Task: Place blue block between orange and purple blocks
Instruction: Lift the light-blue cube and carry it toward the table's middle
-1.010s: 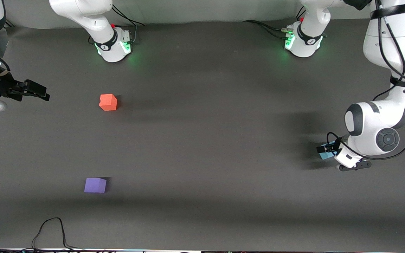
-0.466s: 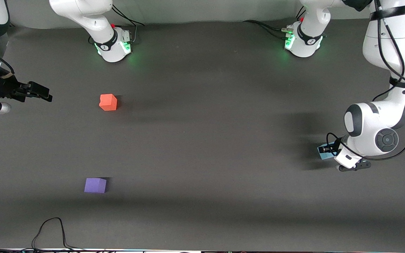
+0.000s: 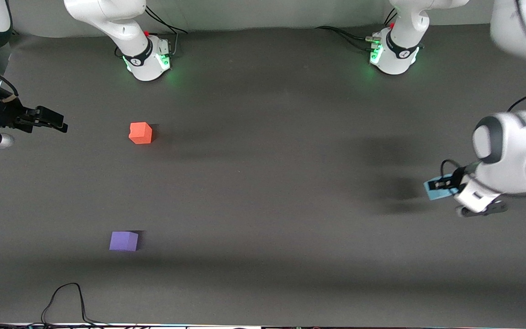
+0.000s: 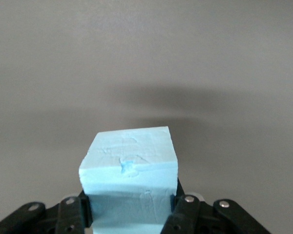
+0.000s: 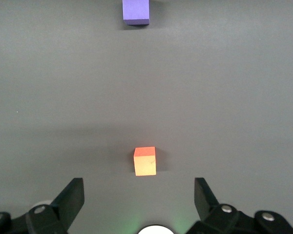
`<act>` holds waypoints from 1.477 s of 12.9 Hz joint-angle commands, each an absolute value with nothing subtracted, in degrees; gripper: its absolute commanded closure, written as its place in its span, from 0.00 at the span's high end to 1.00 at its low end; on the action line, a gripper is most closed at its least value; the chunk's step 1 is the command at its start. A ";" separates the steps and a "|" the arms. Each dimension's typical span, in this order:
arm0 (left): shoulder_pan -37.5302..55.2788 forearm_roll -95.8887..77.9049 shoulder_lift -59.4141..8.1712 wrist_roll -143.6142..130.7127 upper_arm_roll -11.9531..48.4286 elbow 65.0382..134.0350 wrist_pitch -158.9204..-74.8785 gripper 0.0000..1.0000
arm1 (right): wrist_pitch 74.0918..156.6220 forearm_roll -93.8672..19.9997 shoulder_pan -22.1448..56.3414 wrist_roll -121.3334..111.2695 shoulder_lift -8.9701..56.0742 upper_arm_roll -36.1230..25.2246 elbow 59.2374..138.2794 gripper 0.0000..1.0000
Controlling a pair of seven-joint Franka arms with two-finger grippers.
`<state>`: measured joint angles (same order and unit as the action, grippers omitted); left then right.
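3 blocks: blue block (image 3: 435,191), orange block (image 3: 140,133), purple block (image 3: 123,241).
Landmark: the orange block, resting on the dark tabletop (image 3: 263,183) toward the right arm's end.
Blue block: clamped between the fingers of the left pincer (image 3: 443,184), in the air over the left arm's end of the tabletop, well apart from the orange block; its shadow falls on the surface below. In the left wrist view the block (image 4: 130,183) fills the gap of the pincer (image 4: 132,214), a black finger pressed on each side, with a small dent in its upper edge.
Purple block: on the tabletop, nearer to the front camera than the orange block, well apart from it, the stretch between the 2 bare.
Right pincer (image 3: 48,119): fingers spread apart, gripping nothing, at the right arm's end of the tabletop beside the orange block; this arm waits. Its wrist view shows the orange block (image 5: 145,161) and the purple block (image 5: 136,11) in line between the spread fingers (image 5: 71,197).
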<state>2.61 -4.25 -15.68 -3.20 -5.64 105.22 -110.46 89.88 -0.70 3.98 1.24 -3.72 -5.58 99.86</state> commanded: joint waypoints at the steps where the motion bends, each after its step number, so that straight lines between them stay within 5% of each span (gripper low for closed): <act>1: 2.55 -2.82 -5.04 -3.34 -5.89 104.34 -99.01 0.14 | 91.14 -0.70 4.13 1.93 -4.92 -5.45 101.51 1.00; 7: 5.17 -0.79 1.93 -8.50 -3.35 96.16 -83.24 0.14 | 91.23 -0.70 4.13 2.20 -5.19 -5.80 102.13 1.00; 11: 5.71 -1.31 0.89 -24.12 9.72 92.91 -84.02 0.15 | 91.49 -0.70 4.13 2.29 -5.10 -5.45 102.13 1.00; 15: 7.46 -1.41 -10.87 -45.23 24.58 80.54 -84.11 0.17 | 93.07 -0.09 4.31 2.11 -4.75 -5.36 102.13 1.00; 19: 15.89 -0.97 -19.76 -59.48 26.98 73.39 -86.90 0.17 | 93.34 -0.26 4.66 2.11 -4.75 -5.45 101.69 1.00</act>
